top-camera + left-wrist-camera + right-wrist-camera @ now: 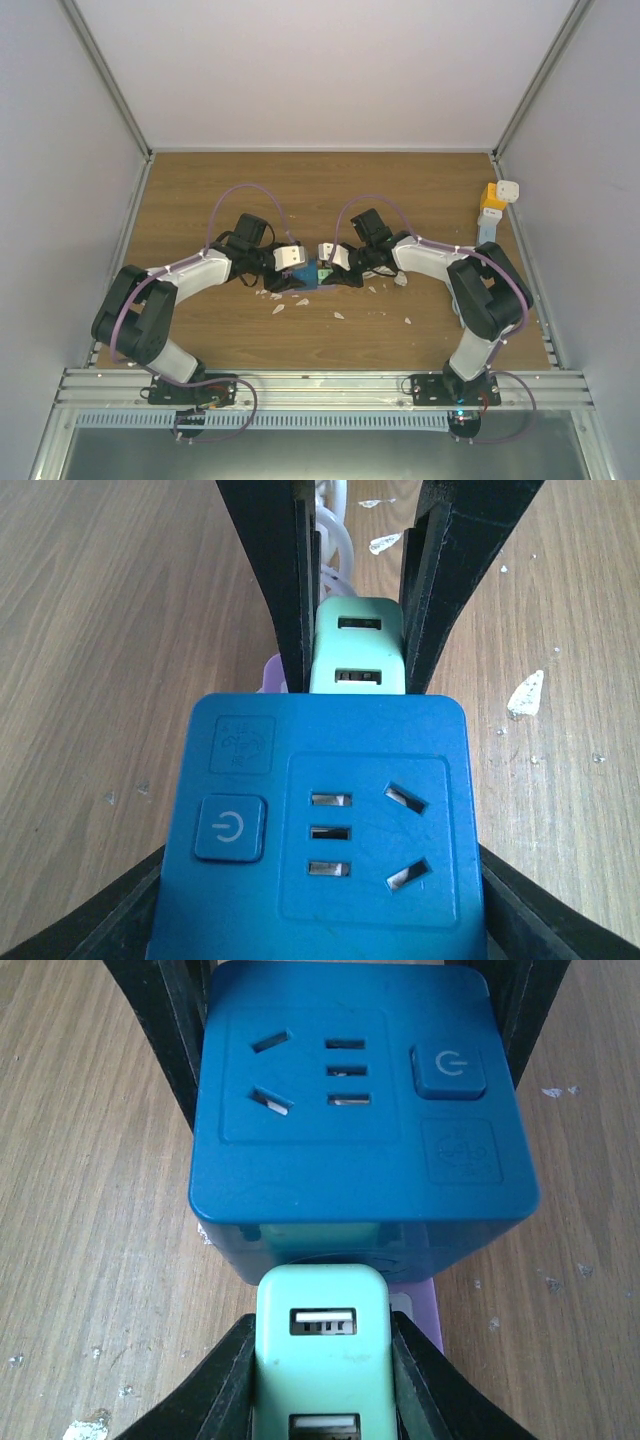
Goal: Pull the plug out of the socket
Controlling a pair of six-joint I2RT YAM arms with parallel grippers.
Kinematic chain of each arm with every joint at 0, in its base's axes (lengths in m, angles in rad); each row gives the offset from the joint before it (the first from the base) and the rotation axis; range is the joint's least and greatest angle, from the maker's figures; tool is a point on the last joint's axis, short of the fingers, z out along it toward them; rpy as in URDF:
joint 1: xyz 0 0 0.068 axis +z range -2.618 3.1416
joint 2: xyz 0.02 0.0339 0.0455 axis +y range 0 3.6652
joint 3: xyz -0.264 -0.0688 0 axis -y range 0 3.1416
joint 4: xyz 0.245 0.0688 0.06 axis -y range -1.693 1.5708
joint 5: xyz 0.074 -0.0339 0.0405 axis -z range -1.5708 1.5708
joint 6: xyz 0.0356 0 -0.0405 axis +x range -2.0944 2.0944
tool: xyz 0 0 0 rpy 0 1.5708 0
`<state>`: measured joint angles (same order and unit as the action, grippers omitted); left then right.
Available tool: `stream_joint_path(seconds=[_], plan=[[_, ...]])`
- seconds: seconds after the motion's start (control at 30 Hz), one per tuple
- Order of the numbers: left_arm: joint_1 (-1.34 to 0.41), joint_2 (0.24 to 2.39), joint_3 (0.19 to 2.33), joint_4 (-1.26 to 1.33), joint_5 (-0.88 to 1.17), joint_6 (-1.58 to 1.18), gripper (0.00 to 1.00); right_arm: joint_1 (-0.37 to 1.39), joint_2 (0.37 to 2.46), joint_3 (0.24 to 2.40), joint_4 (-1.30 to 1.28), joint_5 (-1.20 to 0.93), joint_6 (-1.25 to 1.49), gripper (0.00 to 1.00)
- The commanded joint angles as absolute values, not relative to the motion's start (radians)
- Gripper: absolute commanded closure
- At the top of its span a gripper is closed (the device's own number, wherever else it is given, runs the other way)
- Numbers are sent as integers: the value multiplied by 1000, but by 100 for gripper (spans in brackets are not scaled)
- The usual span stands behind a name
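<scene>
A blue cube socket (309, 273) sits mid-table with a mint-green USB plug (326, 272) pushed into its side. My left gripper (298, 272) is shut on the socket (320, 830), one black finger against each side of it. From the opposite side, my right gripper (337, 266) is shut on the plug (322, 1360), and its fingers (270, 590) hug the green body (357, 645). The plug's front end meets the socket (360, 1110) face, with no gap visible. A purple piece (426, 1310) shows beneath the socket.
White flakes (340, 315) lie scattered on the wooden table in front of the grippers. An orange, white and pale blue stack of adapters (495, 205) stands at the right wall. Grey enclosure walls bound the table on three sides.
</scene>
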<state>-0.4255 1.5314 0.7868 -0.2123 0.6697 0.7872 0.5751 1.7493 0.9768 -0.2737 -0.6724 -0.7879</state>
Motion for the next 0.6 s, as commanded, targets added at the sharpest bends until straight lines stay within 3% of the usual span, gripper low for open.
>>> stream_joint_path(seconds=[0.0,0.3,0.57], plan=[[-447,1471,815,-143,802,822,61,585,1810,973,-328,-567,-766,99],[-483,1410,741,-60,686,896,63,585,1827,985,-332,-554,-756,99],[-447,1457,809,-107,790,748,63,585,1825,985,-321,-548,-747,99]])
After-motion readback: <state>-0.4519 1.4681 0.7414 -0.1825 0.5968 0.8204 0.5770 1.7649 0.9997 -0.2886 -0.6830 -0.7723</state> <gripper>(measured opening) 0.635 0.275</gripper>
